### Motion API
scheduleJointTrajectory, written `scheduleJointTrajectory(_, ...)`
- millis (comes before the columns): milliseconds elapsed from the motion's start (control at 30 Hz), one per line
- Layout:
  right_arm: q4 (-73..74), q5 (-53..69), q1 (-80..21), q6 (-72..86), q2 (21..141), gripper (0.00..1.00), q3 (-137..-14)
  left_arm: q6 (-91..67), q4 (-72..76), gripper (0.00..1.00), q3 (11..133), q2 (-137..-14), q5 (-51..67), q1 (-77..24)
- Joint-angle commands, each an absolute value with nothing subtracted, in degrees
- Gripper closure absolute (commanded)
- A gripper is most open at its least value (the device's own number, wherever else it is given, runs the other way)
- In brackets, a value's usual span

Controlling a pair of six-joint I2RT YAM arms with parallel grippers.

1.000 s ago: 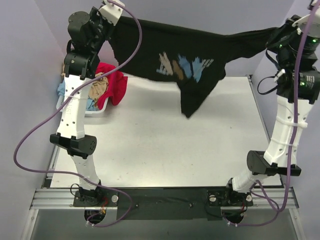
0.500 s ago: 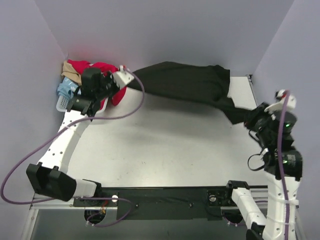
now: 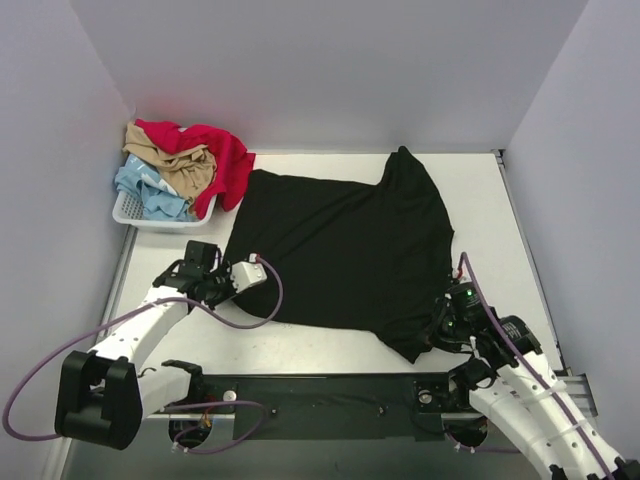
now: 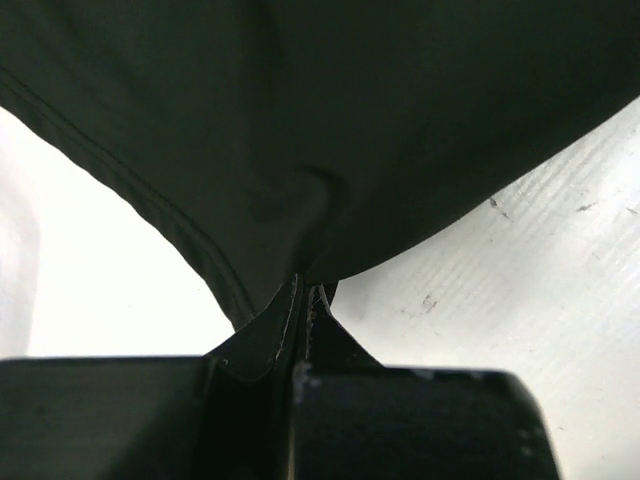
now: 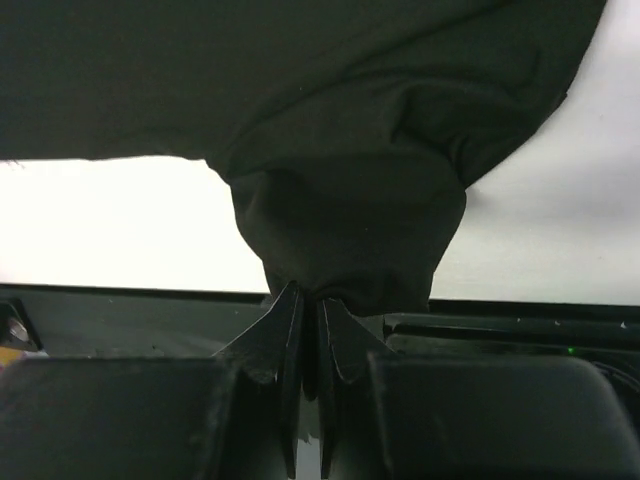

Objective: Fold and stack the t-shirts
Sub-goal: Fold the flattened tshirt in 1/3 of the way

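The large black t-shirt (image 3: 340, 245) lies spread on the white table with its plain side up; the print is hidden. My left gripper (image 3: 248, 276) is shut on the shirt's near left edge (image 4: 300, 210). My right gripper (image 3: 443, 325) is shut on the bunched near right corner (image 5: 345, 230), low at the table's front edge. Red (image 3: 225, 150), tan (image 3: 185, 165) and pale blue (image 3: 140, 190) t-shirts are heaped in the basket at the back left.
The white lattice basket (image 3: 135, 212) stands at the back left corner against the wall. The black rail with the arm bases (image 3: 330, 395) runs along the near edge. Purple cables loop from the left arm.
Both arms have swung down and toward the near edge, pulling the black shirt from hanging in the air to lying flat on the table, print side down.
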State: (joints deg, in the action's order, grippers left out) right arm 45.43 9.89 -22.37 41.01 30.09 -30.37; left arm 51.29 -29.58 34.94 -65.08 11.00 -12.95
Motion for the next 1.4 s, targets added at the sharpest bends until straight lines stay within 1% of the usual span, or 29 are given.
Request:
scheduleJointTrajectory(0, 46.1, 4.2, -27.5, 47.4, 34.4, 1.0, -31.8, 52.8, -31.6, 1.0, 35.1, -60.7, 12.2, -12.5)
scheduleJointTrajectory(100, 43.3, -1.5, -27.3, 45.1, 36.1, 1.0, -34.6, 51.4, -30.5, 1.0, 35.7, -60.3, 12.1, -12.0)
scheduleJointTrajectory(200, 40.6, -8.2, -25.7, 38.4, 44.0, 1.0, -38.6, 48.1, -24.7, 1.0, 39.3, -63.4, 10.7, -12.0)
scheduleJointTrajectory(233, 39.1, -9.6, -24.9, 34.5, 48.8, 1.0, -40.8, 47.4, -23.4, 1.0, 40.5, -66.2, 10.1, -12.0)
scheduleJointTrajectory(333, 33.7, -8.6, -20.1, 24.9, 57.4, 1.0, -44.8, 43.7, -19.5, 1.0, 47.2, -72.2, 10.1, -11.9)
scheduleJointTrajectory(433, 25.0, -5.3, -16.4, 18.9, 64.6, 1.0, -48.3, 43.1, -17.1, 1.0, 52.0, -79.2, 10.4, -11.9)
scheduleJointTrajectory(500, 22.3, -3.6, -14.9, 15.4, 69.7, 1.0, -51.0, 43.0, -16.4, 1.0, 54.2, -83.0, 10.2, -11.8)
scheduleJointTrajectory(600, 19.8, -2.2, -13.4, 10.0, 75.8, 1.0, -54.7, 42.8, -13.8, 1.0, 56.5, -86.1, 9.0, -11.9)
scheduleJointTrajectory(767, 19.5, -3.7, -10.4, 7.5, 87.0, 1.0, -63.0, 42.5, -12.4, 1.0, 61.4, -92.5, 7.7, -11.8)
scheduleJointTrajectory(1133, 20.5, -4.8, -9.1, 1.9, 95.4, 1.0, -71.3, 41.9, -6.9, 1.0, 62.6, -99.1, 4.6, -11.8)
scheduleJointTrajectory(1367, 20.6, -4.8, -9.0, -1.0, 96.1, 1.0, -73.9, 41.9, -5.3, 1.0, 63.4, -99.8, 3.1, -11.9)
